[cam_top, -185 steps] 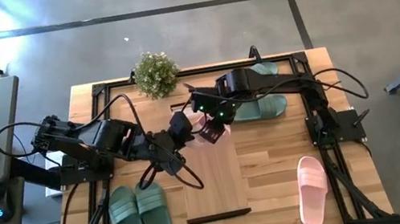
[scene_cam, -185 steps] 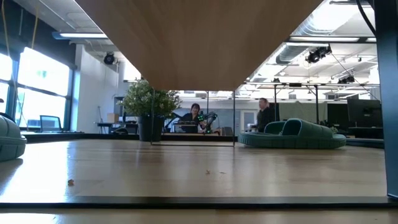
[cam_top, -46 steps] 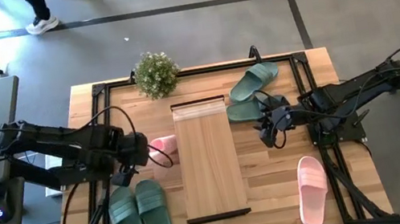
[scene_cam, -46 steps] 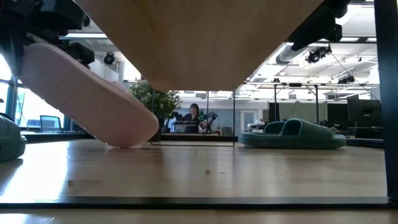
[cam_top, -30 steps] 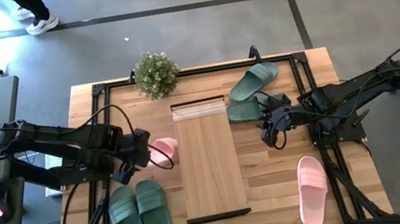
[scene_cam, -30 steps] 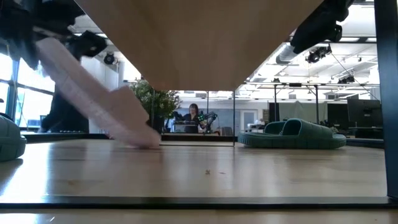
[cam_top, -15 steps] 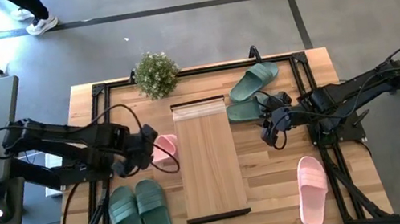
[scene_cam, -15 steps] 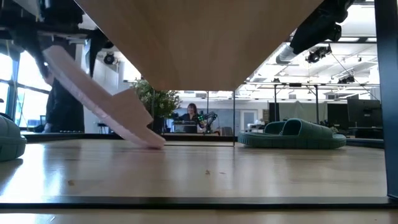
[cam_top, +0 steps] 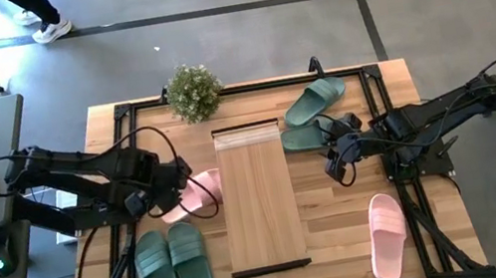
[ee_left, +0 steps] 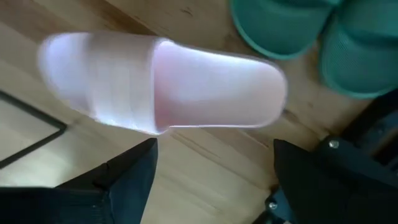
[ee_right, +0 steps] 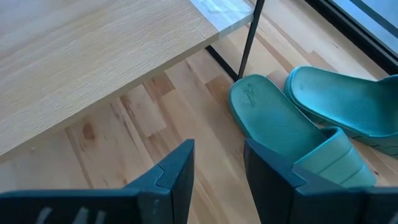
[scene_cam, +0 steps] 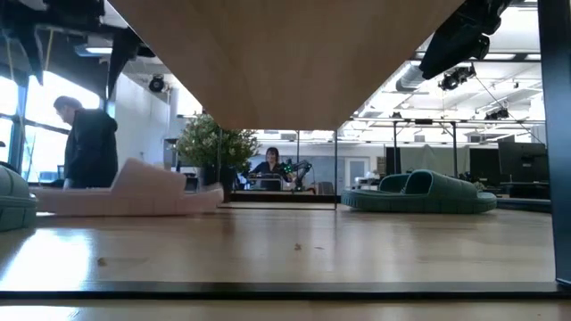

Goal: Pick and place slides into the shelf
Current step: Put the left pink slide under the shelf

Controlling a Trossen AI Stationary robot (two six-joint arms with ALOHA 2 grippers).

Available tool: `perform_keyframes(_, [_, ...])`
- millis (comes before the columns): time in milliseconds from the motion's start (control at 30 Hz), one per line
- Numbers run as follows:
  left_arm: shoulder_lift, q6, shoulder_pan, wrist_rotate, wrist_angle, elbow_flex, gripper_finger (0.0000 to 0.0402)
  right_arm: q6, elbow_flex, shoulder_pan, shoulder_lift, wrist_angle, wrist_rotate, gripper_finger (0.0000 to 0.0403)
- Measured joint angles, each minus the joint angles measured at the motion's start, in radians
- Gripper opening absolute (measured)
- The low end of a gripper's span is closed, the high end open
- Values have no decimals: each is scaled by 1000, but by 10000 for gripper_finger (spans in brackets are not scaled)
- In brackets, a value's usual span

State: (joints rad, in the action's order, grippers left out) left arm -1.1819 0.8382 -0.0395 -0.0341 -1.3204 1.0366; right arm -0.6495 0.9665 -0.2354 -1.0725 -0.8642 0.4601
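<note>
At the table's left the left gripper hangs with its fingers spread wide and empty over a pink slide, which lies flat on the tabletop just beside the shelf (two green slides rest nearer the front edge). To do this step well, I would re-grip the pink one by its strap, lift it level and slip it under the plank top without catching the edge. Right of the shelf, the right gripper hovers partly parted, holding nothing, near another green pair.
</note>
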Motion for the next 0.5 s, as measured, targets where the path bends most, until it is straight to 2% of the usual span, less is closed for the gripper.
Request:
perform_keyframes(67, [-2,-131,0,-4,-16,32,299,0,0,0,0,0,-3,129])
perform_keyframes(167, [-1,-477,1,-6,-58,91,299,-1,0,0,0,-3,-16,129])
perform_keyframes(300, [2,-923,0,91,-121,149,298,7,0,0,0,-17,-9,129])
perform_keyframes(400, [2,-1155,-8,150,-123,139,297,29,0,0,0,-45,-7,129])
perform_keyframes(500, [2,-1279,-45,110,-90,75,279,30,0,0,0,-84,-17,129])
